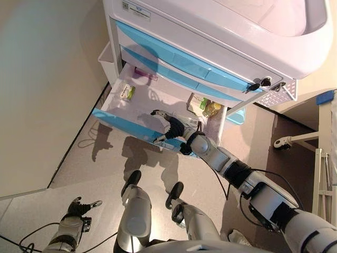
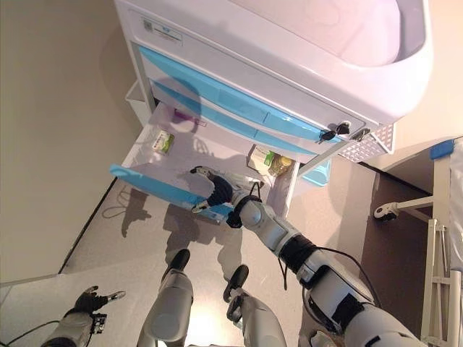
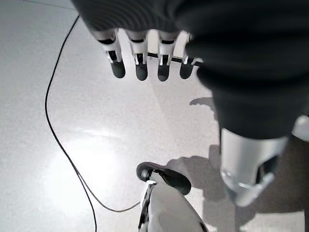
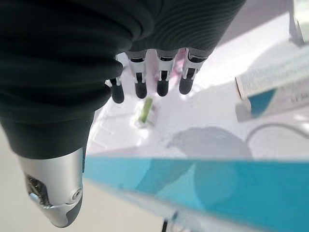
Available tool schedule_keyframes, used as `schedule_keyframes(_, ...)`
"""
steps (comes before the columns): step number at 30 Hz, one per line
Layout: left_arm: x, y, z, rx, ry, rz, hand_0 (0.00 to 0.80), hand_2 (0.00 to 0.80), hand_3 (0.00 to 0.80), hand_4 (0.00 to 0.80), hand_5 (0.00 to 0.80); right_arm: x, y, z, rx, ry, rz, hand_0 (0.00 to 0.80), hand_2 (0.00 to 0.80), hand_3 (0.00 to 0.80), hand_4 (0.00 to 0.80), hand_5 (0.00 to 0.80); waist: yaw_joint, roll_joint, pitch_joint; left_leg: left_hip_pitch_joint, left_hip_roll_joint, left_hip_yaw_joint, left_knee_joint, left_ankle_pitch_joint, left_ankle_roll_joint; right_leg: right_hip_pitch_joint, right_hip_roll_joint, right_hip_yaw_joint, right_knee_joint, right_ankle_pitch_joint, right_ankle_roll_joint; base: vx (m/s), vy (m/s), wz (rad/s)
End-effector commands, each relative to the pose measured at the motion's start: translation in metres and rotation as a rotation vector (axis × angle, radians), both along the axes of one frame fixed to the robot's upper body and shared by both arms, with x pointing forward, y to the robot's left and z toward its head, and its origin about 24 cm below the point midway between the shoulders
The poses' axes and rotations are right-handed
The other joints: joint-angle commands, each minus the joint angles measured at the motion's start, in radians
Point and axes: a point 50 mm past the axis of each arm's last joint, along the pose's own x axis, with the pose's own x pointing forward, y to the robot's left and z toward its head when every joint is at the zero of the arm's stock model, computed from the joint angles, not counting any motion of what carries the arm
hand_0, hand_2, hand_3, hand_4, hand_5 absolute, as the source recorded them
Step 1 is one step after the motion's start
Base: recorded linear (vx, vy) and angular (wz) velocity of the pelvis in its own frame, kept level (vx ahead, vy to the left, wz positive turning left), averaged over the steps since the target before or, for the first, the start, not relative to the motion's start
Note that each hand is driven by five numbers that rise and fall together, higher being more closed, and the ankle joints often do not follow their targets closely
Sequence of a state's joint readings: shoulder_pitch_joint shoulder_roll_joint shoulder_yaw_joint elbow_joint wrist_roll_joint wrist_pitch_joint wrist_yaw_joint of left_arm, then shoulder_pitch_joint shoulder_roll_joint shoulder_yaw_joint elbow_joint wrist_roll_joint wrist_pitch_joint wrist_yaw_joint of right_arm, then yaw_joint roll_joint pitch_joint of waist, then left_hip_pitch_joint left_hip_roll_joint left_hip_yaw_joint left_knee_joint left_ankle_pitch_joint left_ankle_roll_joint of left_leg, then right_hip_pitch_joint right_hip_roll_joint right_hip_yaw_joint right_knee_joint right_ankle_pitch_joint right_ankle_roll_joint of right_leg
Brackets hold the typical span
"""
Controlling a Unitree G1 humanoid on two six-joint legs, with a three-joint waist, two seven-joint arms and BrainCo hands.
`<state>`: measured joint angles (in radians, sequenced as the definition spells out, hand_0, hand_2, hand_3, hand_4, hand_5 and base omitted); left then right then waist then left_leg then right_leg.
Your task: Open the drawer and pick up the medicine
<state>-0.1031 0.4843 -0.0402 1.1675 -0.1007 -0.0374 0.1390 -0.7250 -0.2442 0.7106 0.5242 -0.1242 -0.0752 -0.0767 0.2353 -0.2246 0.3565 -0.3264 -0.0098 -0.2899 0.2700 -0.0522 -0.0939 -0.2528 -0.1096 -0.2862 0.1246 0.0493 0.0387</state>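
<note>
The white cart's (image 1: 210,37) lowest drawer (image 1: 120,123) with a blue front stands pulled open. Inside lie a small green-and-white medicine box (image 1: 127,91) at the left, a purple item (image 1: 142,73) at the back, and a flat box (image 1: 198,103) with a yellow bottle (image 1: 212,109) at the right. My right hand (image 1: 167,127) is open, fingers straight, above the drawer's front edge and holding nothing. In the right wrist view its fingers (image 4: 154,82) point toward the small box (image 4: 146,112) past the blue front (image 4: 207,188). My left hand (image 1: 79,206) hangs open low near the floor.
Two shut blue drawers (image 1: 179,60) sit above the open one. A white wire basket (image 1: 279,96) and a blue bin (image 1: 237,116) hang at the cart's right, a white bin (image 1: 108,60) at its left. A wheeled stand (image 1: 295,139) is at the right; a cable's shadow falls by the wall.
</note>
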Motion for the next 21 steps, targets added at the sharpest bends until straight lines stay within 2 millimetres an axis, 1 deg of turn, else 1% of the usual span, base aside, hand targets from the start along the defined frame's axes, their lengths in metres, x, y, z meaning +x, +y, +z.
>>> schedule_keyframes(1, -0.008, -0.001, -0.003, 0.015, 0.015, 0.000, 0.000, 0.000, 0.000, 0.000, 0.000, 0.010, -0.001, 0.027, 0.070, -0.101, -0.034, 0.000, 0.000, 0.000, 0.000, 0.000, 0.014, -0.002, -0.024, -0.026, -0.080, -0.009, -0.051, 0.062, 0.095, 0.008, -0.033, 0.013, 0.109, -0.079, 0.076, 0.000, 0.000, 0.00)
schedule_keyframes(3, -0.007, -0.002, -0.004, 0.014, 0.015, -0.001, 0.000, 0.000, 0.000, 0.000, 0.000, 0.012, -0.004, 0.033, 0.100, -0.116, -0.050, 0.000, 0.000, 0.000, 0.000, 0.000, 0.014, 0.000, -0.021, -0.026, -0.081, -0.010, -0.054, 0.065, 0.095, 0.007, -0.033, 0.014, 0.107, -0.077, 0.076, 0.000, 0.000, 0.00)
schedule_keyframes(9, -0.009, -0.004, -0.006, 0.009, 0.021, 0.005, 0.000, 0.000, 0.000, 0.000, 0.000, 0.011, -0.011, 0.043, 0.155, -0.145, -0.067, 0.000, 0.000, 0.000, 0.000, 0.000, 0.010, 0.003, -0.023, -0.023, -0.083, -0.011, -0.054, 0.064, 0.096, 0.006, -0.036, 0.015, 0.111, -0.077, 0.076, 0.000, 0.000, 0.00)
schedule_keyframes(11, -0.010, -0.004, -0.006, 0.010, 0.023, 0.007, 0.000, 0.000, 0.000, 0.000, 0.000, 0.011, -0.018, 0.047, 0.193, -0.155, -0.090, 0.000, 0.000, 0.000, 0.000, 0.000, 0.008, 0.006, -0.025, -0.023, -0.083, -0.008, -0.053, 0.063, 0.098, 0.004, -0.039, 0.016, 0.113, -0.075, 0.077, 0.000, 0.000, 0.00)
schedule_keyframes(16, -0.009, -0.007, -0.007, 0.006, 0.021, -0.003, 0.000, 0.000, 0.000, 0.000, 0.000, 0.017, -0.026, 0.044, 0.166, -0.158, -0.136, 0.000, 0.000, 0.000, 0.000, 0.000, 0.008, 0.012, -0.022, -0.027, -0.085, -0.005, -0.051, 0.064, 0.099, 0.000, -0.039, 0.018, 0.114, -0.073, 0.076, 0.000, 0.000, 0.00)
schedule_keyframes(19, -0.007, -0.009, -0.007, 0.004, 0.015, -0.016, 0.000, 0.000, 0.000, 0.000, 0.000, 0.024, -0.033, 0.043, 0.124, -0.170, -0.183, 0.000, 0.000, 0.000, 0.000, 0.000, 0.010, 0.018, -0.017, -0.033, -0.087, -0.005, -0.049, 0.066, 0.099, -0.006, -0.040, 0.019, 0.117, -0.071, 0.076, 0.000, 0.000, 0.00)
schedule_keyframes(20, -0.005, -0.010, -0.007, 0.003, 0.009, -0.021, 0.000, 0.000, 0.000, 0.000, 0.000, 0.029, -0.037, 0.044, 0.097, -0.180, -0.213, 0.000, 0.000, 0.000, 0.000, 0.000, 0.011, 0.024, -0.011, -0.038, -0.088, -0.005, -0.047, 0.068, 0.099, -0.012, -0.041, 0.020, 0.120, -0.070, 0.076, 0.000, 0.000, 0.00)
schedule_keyframes(21, -0.005, -0.010, -0.007, 0.003, 0.009, -0.021, 0.000, 0.000, 0.000, 0.000, 0.000, 0.029, -0.037, 0.045, 0.097, -0.180, -0.214, 0.000, 0.000, 0.000, 0.000, 0.000, 0.011, 0.024, -0.010, -0.038, -0.088, -0.005, -0.047, 0.068, 0.099, -0.013, -0.041, 0.020, 0.121, -0.071, 0.076, -0.036, 0.010, 0.01)
